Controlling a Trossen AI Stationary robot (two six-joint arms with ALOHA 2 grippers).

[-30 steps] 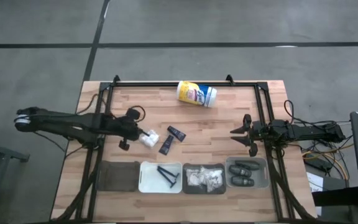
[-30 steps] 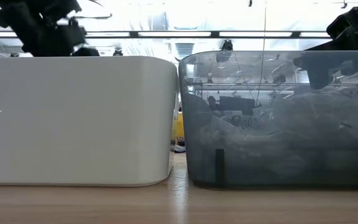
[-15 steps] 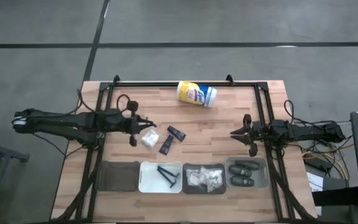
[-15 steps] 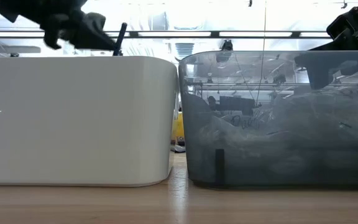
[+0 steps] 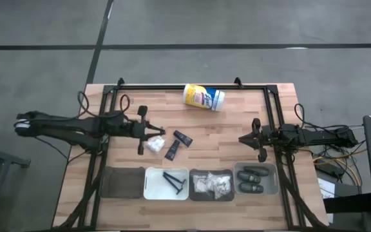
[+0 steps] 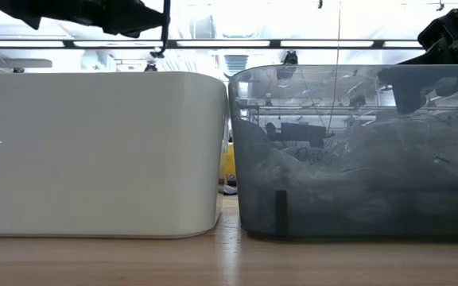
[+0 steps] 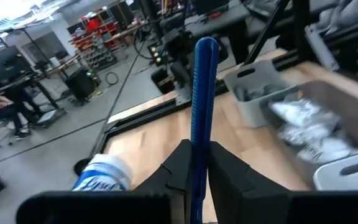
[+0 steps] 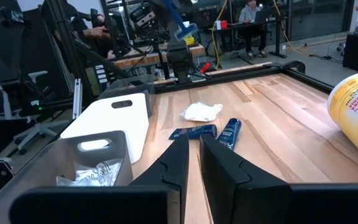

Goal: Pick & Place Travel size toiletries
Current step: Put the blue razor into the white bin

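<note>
Wooden slatted table (image 5: pixel 237 122): a yellow-and-white cylindrical canister (image 5: pixel 203 97) is laid on its side at the far edge.

Near edge, left to right: dark fabric bin (image 5: pixel 122 182); white plastic bin (image 5: pixel 153 187) with thin dark razors (image 5: pixel 174 182); grey bin (image 5: pixel 196 193) with white crinkly packets (image 5: pixel 212 184); grey bin (image 5: pixel 272 183) with dark grey oval pods (image 5: pixel 250 180).

Left gripper (image 5: pixel 143 130) is held above the table left of centre, clamped on a thin blue razor handle (image 7: pixel 202 93).

Right gripper (image 5: pixel 256 138) is held at the right side, fingers drawn nearly together, nothing gripped.

One loose white packet (image 5: pixel 153 143) is seen just beside the left gripper; two small black tubes (image 5: pixel 178 144) lie right of it.
</note>
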